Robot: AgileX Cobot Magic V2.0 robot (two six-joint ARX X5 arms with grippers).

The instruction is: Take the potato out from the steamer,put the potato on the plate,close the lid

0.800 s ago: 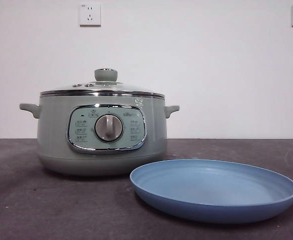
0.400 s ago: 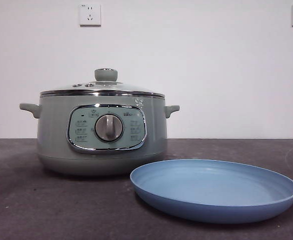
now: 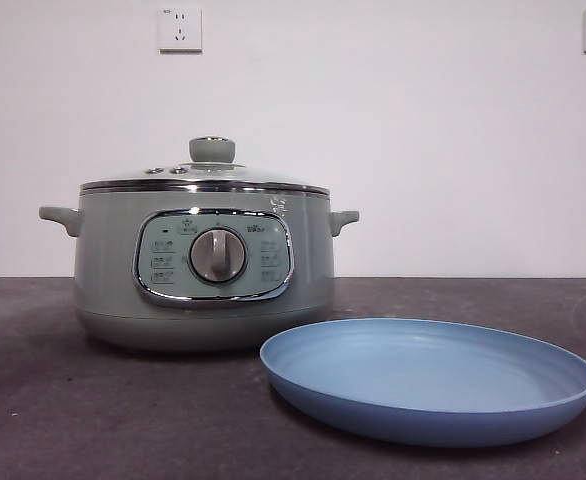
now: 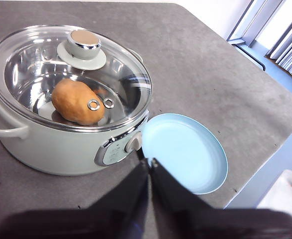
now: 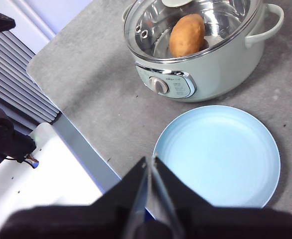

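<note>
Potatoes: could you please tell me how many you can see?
1. The potato lies inside the steamer, under the closed glass lid. None on the plate; the pot floor shows no other.

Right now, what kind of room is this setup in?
Probably a lab test bench, not a kitchen: a bare grey tabletop, plain white wall with sockets, and a staged sage-green steamer beside an empty light-blue plate.

The steamer (image 3: 203, 262) front panel carries small printed labels, too small to read.
</note>
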